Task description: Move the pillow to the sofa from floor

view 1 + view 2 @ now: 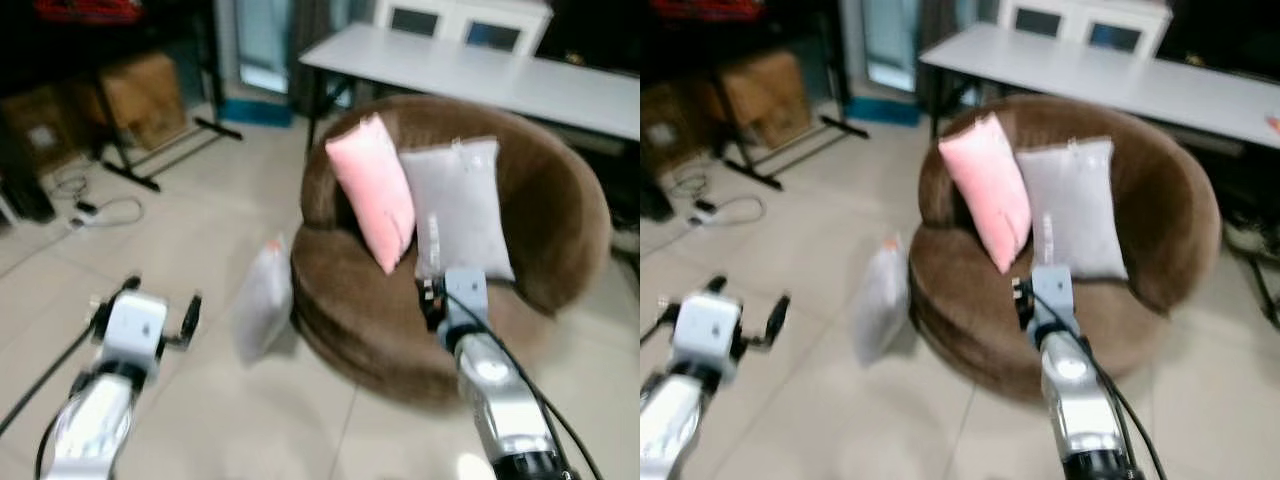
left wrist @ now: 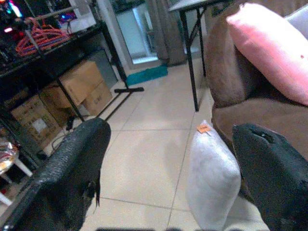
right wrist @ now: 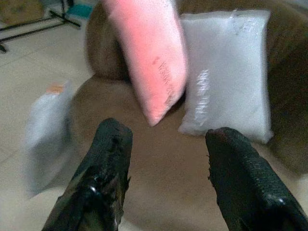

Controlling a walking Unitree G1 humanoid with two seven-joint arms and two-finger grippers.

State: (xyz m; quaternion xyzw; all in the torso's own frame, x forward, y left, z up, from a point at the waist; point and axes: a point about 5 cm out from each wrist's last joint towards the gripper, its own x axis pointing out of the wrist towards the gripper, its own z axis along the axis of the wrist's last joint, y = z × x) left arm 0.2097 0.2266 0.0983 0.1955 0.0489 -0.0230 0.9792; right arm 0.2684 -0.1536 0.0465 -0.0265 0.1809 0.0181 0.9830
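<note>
The left gripper (image 1: 160, 300) hangs well above the tiles with its two black fingers spread wide and nothing between them, which I take as readiness to close around something soft and bulky. Seen along those fingers from the wrist, the white pillow (image 2: 211, 175) stands between them but farther off, not yet touched. From where the head looks, that pillow (image 1: 263, 300) sits at about three o'clock from the left gripper, near but apart, propped upright on the tiled floor (image 1: 200, 220) and leaning against the outer wall of the round brown sofa (image 1: 560, 200). The right gripper (image 1: 450, 290), also spread open and empty, reaches out over the sofa seat, perhaps steadying the stance. Beyond it, at roughly twelve o'clock, a pink pillow (image 1: 372, 190) and a grey pillow (image 1: 458, 205) lean against the backrest, so the seat in front of them looks free to receive the white one
</note>
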